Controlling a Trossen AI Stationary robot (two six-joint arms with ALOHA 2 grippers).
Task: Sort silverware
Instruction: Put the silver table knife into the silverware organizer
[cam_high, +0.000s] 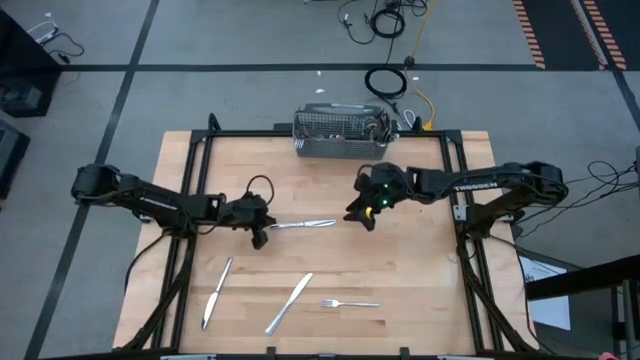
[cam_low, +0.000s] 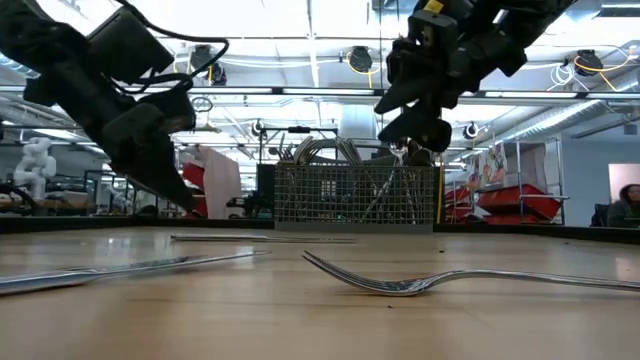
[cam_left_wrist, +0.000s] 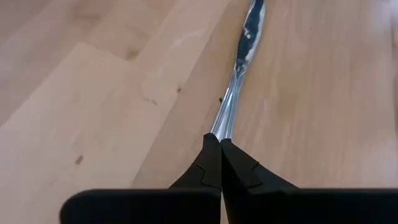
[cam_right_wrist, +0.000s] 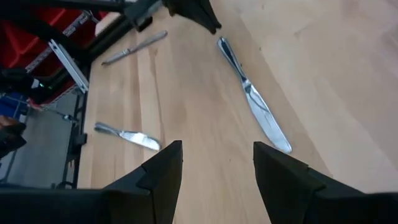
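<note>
The left gripper (cam_high: 262, 234) sits low on the table (cam_high: 420, 270) at about nine o'clock from the centre, its fingers (cam_left_wrist: 214, 163) pressed together at the handle tip of a knife (cam_high: 305, 224); whether they pinch the handle or only touch it cannot be told. That knife lies flat, blade pointing toward three o'clock. The right gripper (cam_high: 362, 214) hovers above the board just past the blade's tip, jaws partly open and holding nothing. At six o'clock lie two more knives, one (cam_high: 217, 291) toward seven, the other (cam_high: 289, 302) nearer centre, and a fork (cam_high: 350, 303) toward five. The basket (cam_high: 340, 133) stands at twelve o'clock with more silverware (cam_high: 376, 124) upright inside
</note>
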